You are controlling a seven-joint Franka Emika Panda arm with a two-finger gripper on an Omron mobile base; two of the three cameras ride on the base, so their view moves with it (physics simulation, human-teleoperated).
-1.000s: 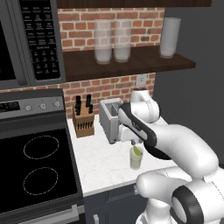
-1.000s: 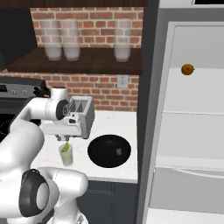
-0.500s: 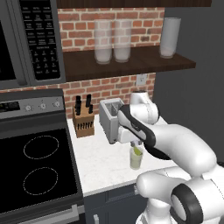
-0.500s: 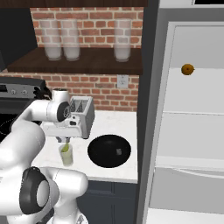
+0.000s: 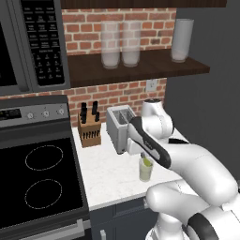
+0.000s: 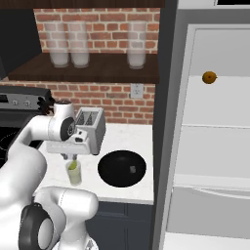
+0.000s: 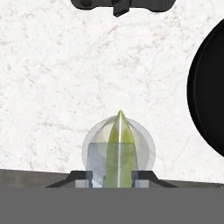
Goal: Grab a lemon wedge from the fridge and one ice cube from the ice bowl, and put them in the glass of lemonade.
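Looking from the left base view, you see the gripper (image 5: pixel 144 156) above the glass of lemonade (image 5: pixel 146 169). Right base view adds the ice bowl (image 6: pixel 122 168) and open fridge (image 6: pixel 210 146). Hand view shows the fingers pinching an ice cube (image 7: pixel 119 148) over the glass.

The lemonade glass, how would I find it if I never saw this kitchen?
Find the white counter between the black stove and the fridge. In front of the silver toaster, beside the wide black ice bowl, stands the glass of lemonade. It is small, clear and pale yellow-green, unlike the tall frosted glasses up on the shelf.
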